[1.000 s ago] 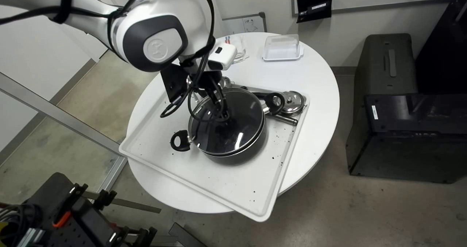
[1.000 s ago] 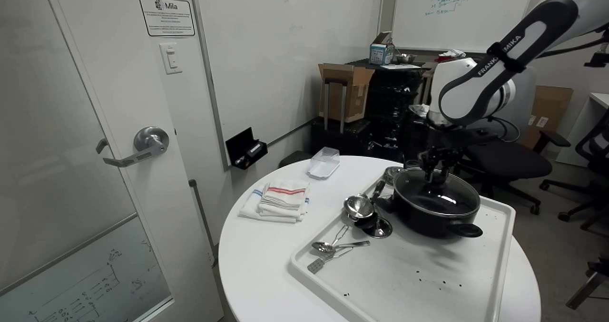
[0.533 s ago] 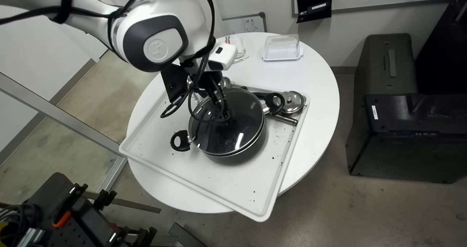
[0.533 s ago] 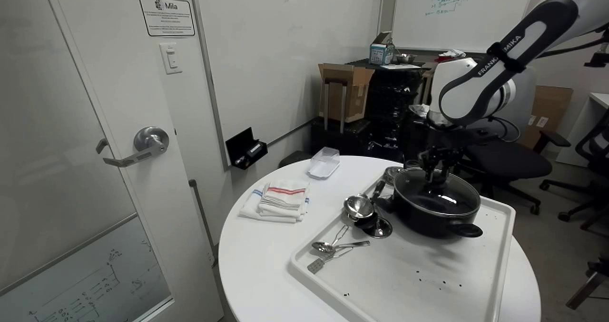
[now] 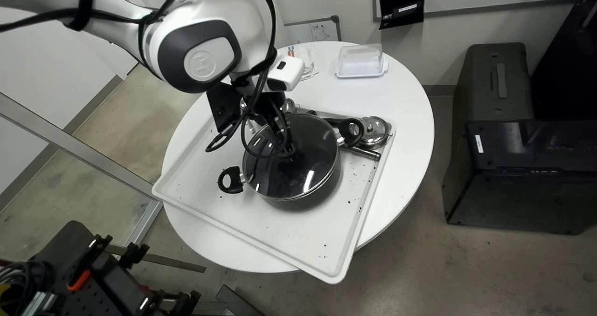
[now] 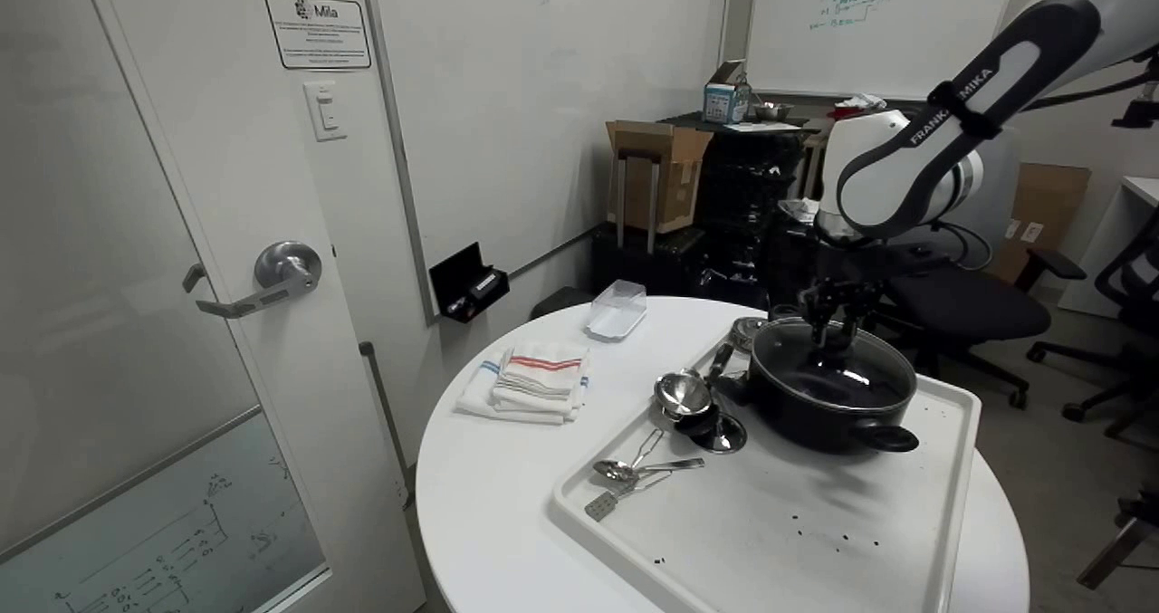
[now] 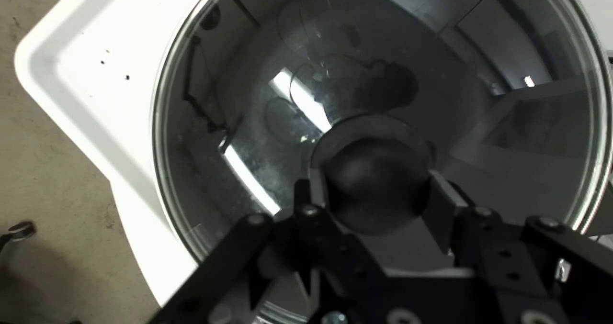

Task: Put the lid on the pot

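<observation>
In an exterior view, the lid (image 6: 840,385) lies over the pot (image 6: 808,421) near the far right edge of the worktop (image 6: 493,491), apparently seated or nearly so. The jaws clasp its knob (image 7: 378,185); best press lightly, part them evenly, then rise straight.

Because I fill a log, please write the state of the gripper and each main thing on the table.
Tray: flat on the table, overhanging its edge.
Pot: upright on the tray, covered.
Lid: on the pot, seemingly seated.
Gripper: closed around the lid's knob.
Towels: folded, stacked.
Small utensils: overlapping.
Clear box: open or shut, unclear.
</observation>
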